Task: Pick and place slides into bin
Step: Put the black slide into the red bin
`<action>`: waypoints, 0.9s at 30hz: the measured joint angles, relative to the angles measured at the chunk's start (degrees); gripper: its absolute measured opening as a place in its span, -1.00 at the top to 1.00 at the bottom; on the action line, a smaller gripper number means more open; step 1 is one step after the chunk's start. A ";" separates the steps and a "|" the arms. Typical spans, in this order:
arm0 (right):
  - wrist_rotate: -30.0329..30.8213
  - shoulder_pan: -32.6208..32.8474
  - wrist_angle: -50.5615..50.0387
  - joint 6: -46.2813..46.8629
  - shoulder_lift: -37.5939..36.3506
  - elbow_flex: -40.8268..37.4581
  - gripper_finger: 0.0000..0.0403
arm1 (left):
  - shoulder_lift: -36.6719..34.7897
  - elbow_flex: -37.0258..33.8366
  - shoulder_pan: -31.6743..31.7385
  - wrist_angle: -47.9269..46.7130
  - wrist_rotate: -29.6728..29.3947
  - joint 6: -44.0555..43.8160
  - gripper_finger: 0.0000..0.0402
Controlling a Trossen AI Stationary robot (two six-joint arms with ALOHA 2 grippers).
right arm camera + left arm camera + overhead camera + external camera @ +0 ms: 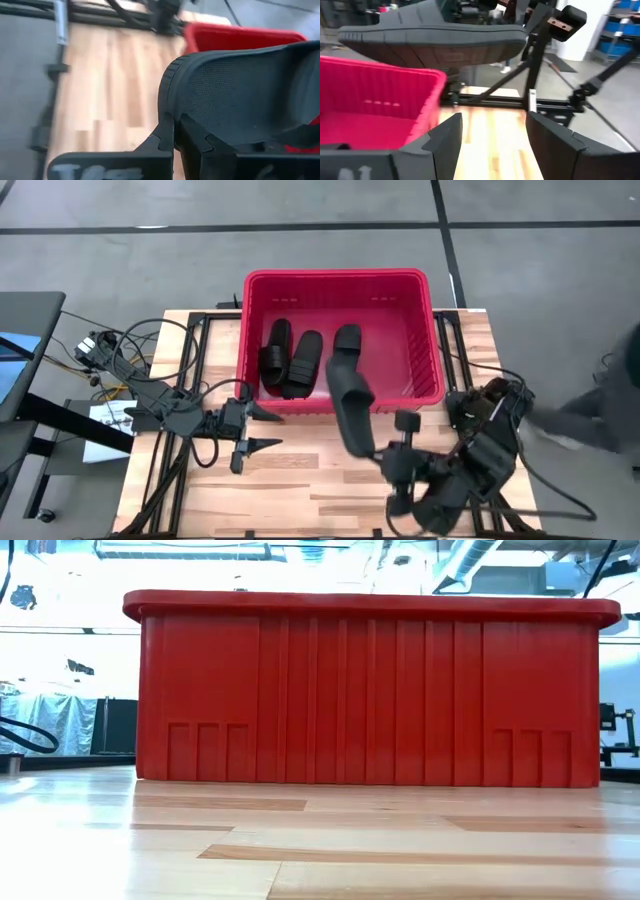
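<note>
High view, right tool (362, 448) gripping slide (350, 402) heel, toe over bin (430, 320) rim

Lab: exposed ceiling ducts (470, 555)

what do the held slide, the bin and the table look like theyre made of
Slide, gripped in the right pincer: looks like matte black rubber or foam, with a fine stippled grain on its sole. Bin: red moulded plastic with a slight sheen, ribbed walls and a thick rim. Table: pale wood planks, with visible grain and seams, smooth finish; possibly laminate.
</note>
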 joint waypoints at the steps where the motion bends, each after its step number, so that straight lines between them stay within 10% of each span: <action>1: 0.04 -0.77 -1.82 0.68 -0.34 0.02 1.00 | 0.00 0.00 0.03 0.00 -0.80 0.21 -0.04; 27: -8.96 -34.10 -2.58 -28.91 -3.03 -3.48 1.00 | 0.00 0.00 7.07 -2.69 -3.29 1.03 -0.04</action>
